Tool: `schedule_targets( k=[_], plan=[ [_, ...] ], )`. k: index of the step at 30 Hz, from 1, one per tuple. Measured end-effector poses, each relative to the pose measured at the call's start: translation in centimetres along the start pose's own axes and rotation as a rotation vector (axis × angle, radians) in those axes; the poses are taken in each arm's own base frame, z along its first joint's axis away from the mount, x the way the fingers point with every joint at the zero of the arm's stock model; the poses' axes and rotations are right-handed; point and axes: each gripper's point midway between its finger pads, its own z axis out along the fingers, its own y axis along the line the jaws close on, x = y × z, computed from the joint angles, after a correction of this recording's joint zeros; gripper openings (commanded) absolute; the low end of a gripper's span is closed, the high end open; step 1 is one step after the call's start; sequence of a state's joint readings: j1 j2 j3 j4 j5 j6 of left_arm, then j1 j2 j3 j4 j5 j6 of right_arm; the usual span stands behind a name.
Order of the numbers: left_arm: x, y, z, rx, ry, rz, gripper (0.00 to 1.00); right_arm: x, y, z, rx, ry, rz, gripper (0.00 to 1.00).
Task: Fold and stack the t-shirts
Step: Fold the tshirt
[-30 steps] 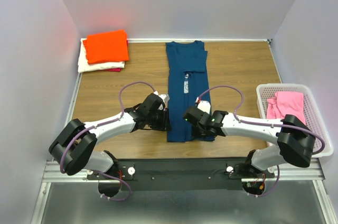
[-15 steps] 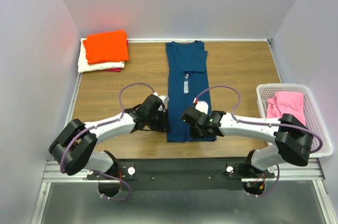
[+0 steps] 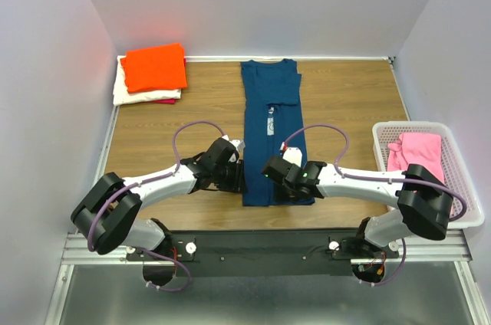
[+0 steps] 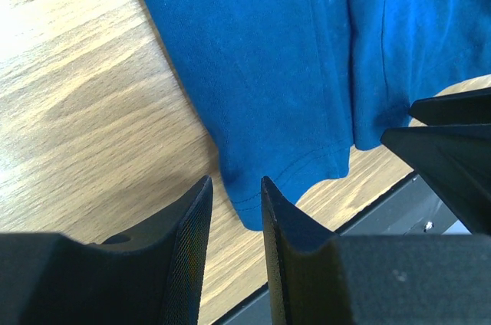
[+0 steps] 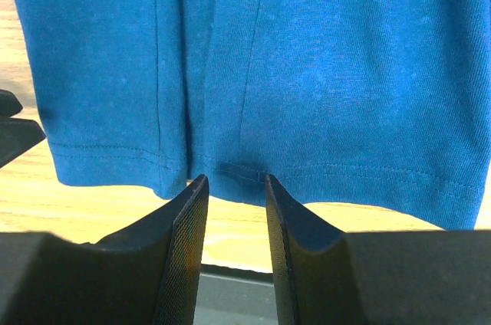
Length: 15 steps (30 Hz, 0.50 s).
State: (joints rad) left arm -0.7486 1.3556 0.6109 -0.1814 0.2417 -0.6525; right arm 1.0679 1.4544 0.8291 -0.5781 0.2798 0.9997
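Observation:
A navy blue t-shirt [image 3: 270, 110] lies folded into a long narrow strip down the middle of the table, its hem toward the arms. My left gripper [image 3: 241, 182] hovers at the hem's near-left corner. In the left wrist view it [image 4: 234, 183] stands open, the corner of the shirt [image 4: 291, 72] between its tips. My right gripper [image 3: 278, 189] is over the hem further right. It [image 5: 234, 179] is open too, with the hem of the shirt [image 5: 307, 72] just beyond its tips. An orange tee [image 3: 155, 67] tops a folded stack at the back left.
A cream-white tee [image 3: 130, 95] and a sliver of a red one lie under the orange tee. A white basket [image 3: 460, 187] at the right edge holds a pink tee [image 3: 418, 152]. The table's near edge and black rail [image 3: 261, 244] lie just below both grippers.
My right gripper has slid slightly left along the hem. The left arm and the shirts have stayed where they were.

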Motion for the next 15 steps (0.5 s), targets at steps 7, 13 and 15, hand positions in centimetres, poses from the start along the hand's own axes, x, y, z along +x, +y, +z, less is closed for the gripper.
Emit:
schedule_targets(
  k=[7,13,15],
  plan=[
    [0.0,0.0,0.0,0.0,0.0,0.0,0.4,0.7,-0.7,1.3,0.051,0.021,-0.005,0.16],
    [0.2,0.1,0.0,-0.002,0.004,-0.001,0.4,0.8,-0.7,1.4,0.057,0.021,-0.011,0.05],
    [0.2,0.1,0.0,-0.002,0.004,-0.001,0.39,0.7,-0.5,1.1,0.048,0.016,-0.009,0.04]
  ],
)
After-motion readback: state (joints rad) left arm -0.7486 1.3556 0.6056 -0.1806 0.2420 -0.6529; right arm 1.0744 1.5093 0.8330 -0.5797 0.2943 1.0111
